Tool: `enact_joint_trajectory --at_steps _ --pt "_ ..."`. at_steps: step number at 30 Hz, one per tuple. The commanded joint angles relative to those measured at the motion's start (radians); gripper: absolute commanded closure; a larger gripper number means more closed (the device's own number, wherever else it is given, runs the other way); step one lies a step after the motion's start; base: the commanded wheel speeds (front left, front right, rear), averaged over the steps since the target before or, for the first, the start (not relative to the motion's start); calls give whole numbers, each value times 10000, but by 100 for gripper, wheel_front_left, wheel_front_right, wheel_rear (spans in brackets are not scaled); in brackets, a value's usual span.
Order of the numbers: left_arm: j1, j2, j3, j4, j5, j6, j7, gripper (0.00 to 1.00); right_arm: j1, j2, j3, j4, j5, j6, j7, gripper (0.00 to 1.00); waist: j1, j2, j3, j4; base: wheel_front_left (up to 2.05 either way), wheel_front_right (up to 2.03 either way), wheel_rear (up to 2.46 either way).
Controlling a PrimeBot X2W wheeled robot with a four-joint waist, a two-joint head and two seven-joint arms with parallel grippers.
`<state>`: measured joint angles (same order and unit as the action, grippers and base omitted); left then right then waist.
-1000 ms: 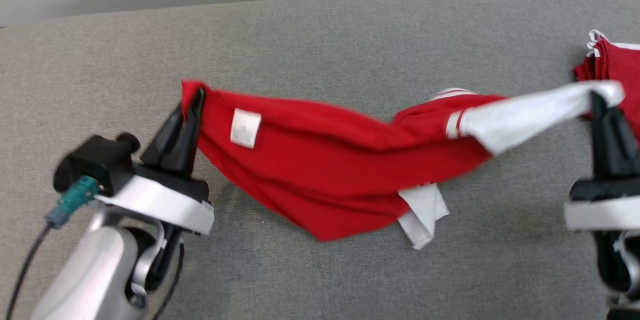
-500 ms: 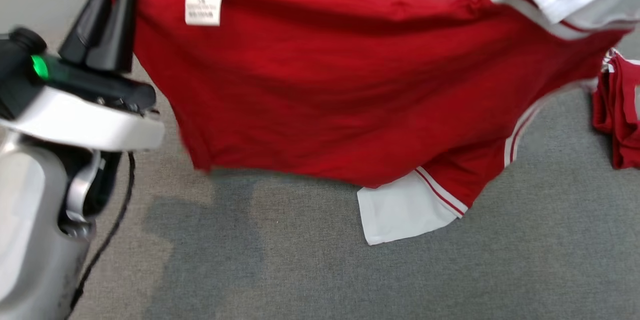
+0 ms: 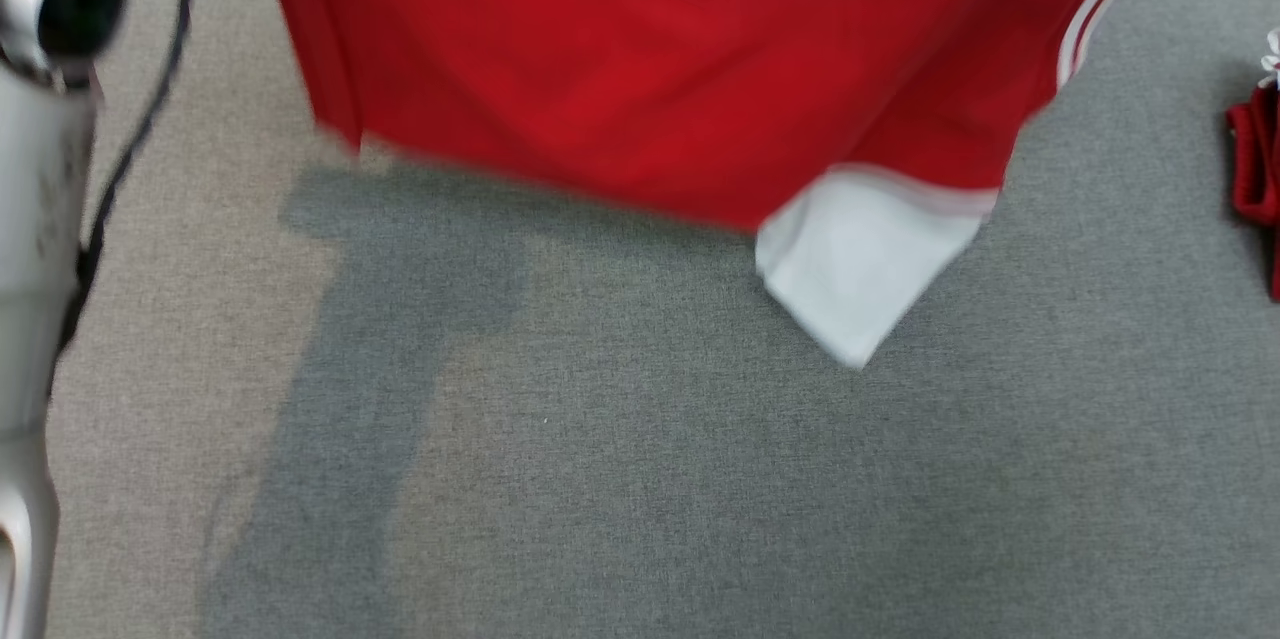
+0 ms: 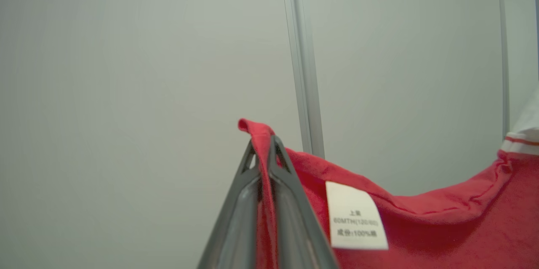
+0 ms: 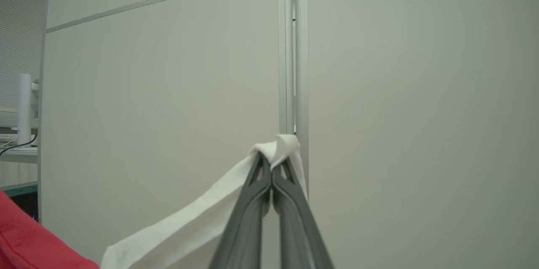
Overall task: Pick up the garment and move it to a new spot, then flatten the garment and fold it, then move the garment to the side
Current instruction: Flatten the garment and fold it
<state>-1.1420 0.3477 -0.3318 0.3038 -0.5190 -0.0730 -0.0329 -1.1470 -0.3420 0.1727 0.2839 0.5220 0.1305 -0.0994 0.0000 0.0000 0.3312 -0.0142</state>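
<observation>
Left gripper (image 4: 263,146) is clamping the garment (image 3: 650,69) at its red hem, beside the label (image 4: 356,215). Right gripper (image 5: 272,164) is pinching its white end. The garment is hanging above the grey table (image 3: 640,499), with a white sleeve (image 3: 860,264) dangling lowest. A spare red piece (image 3: 1255,169) is sitting at the right edge, well apart. Wall panels (image 5: 400,92) are standing ahead.

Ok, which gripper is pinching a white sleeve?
The right gripper: it is shut on a white sleeve, while the left gripper pinches the red shirt at its hem beside the care label.
</observation>
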Motion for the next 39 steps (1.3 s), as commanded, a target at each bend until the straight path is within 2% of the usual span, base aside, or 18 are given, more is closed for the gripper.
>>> enact_joint_trajectory --at_steps 1,8,12,17,23,27,31,36,39 --pt "-354 -28 25 212 51 -48 -73 100 -329 16 45 182 82 5 -112 100 0 0 116 0 0 0 0" --pt "-2657 -656 -92 3232 242 -131 -818 100 -2892 534 759 2995 328 5 -1013 100 0 0 181 34 0 0 0" --pt "-2932 -943 -85 4929 136 -175 -1182 100 -3299 1041 1032 4884 470 5 -1189 100 0 0 114 8 0 0 0" --pt "-2323 -1372 -125 6935 -165 -308 -1541 100 -2858 1700 1643 6978 463 5 -1194 100 0 0 254 -8 0 0 0" --pt "-1524 -1852 -23 8615 -582 -413 -1843 100 -2090 2186 2076 8402 857 5 -1311 100 0 0 733 -22 0 0 0" --pt "-942 -2044 -76 9006 -702 -510 -2138 100 -1339 2237 2235 8546 1406 5 -1463 100 0 0 904 21 0 0 0" --pt "74 -2231 -103 8946 -800 -580 -2300 100 -40 2121 2462 8007 1987 5 -1616 100 0 0 754 71 0 0 0" --pt "2058 -2342 239 7511 -725 -579 -2319 100 2363 1757 2600 6318 2630 5 -1664 100 0 0 295 83 0 0 0" --pt "3400 -2400 484 6349 -505 -584 -2322 100 4069 1511 2355 5010 2889 5 -1661 100 0 0 -85 92 0 0 0"
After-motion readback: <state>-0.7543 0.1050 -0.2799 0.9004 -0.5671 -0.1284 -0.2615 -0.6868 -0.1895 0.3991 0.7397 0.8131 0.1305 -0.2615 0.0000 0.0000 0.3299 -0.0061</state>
